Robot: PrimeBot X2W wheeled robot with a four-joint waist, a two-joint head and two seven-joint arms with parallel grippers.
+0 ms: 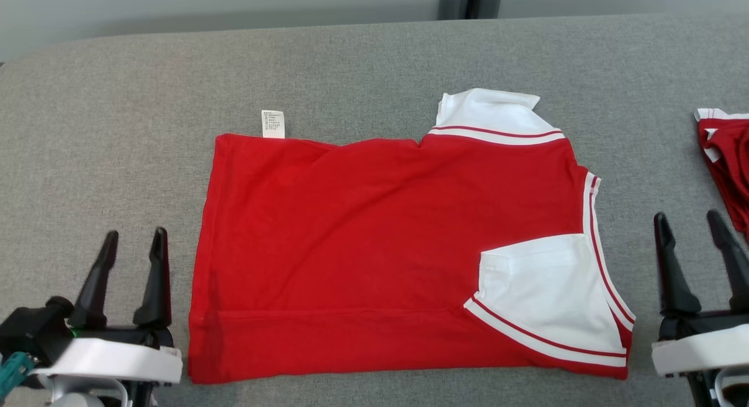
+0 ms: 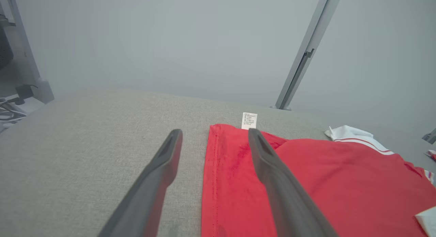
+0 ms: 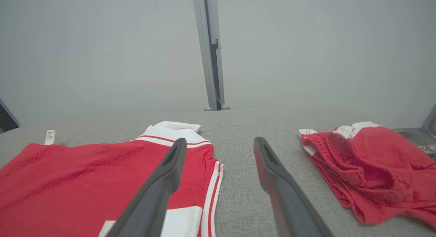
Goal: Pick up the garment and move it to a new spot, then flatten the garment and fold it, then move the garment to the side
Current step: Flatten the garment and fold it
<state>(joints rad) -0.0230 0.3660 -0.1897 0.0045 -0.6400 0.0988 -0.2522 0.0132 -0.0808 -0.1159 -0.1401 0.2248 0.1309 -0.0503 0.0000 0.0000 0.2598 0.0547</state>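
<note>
Trouble, as I judge it, lies in the carry to the side; the red garment (image 1: 374,261) lies only partly folded, its far sleeve still sticking out, about the middle of the grey fabric-covered worktop (image 1: 117,103), and nothing pins its layers together; a pinch that takes only the top layer would likely peel the fold open; a pinch at one edge alone would let the rest sag and drag on the rough cover.

The white sleeve (image 1: 544,290), tucked across the near right corner of the fold, looks the loosest part and the first to flop out; the far edge shows a slight ripple, so the stack is not quite flat.

A second red garment (image 1: 728,161) sits crumpled by the right edge of the worktop; a shift that way could run the fold into it or snag the right gripper (image 1: 686,216) on it.

Both tools are released; the left gripper (image 1: 135,234) stands just beside the garment's left edge and the right one just off its right edge, jaws apart and holding nothing.

A white care label (image 1: 272,124) sticks out from the far left corner of the fold; it carries small printed lines, too small to read; I see no brand or other writing.
</note>
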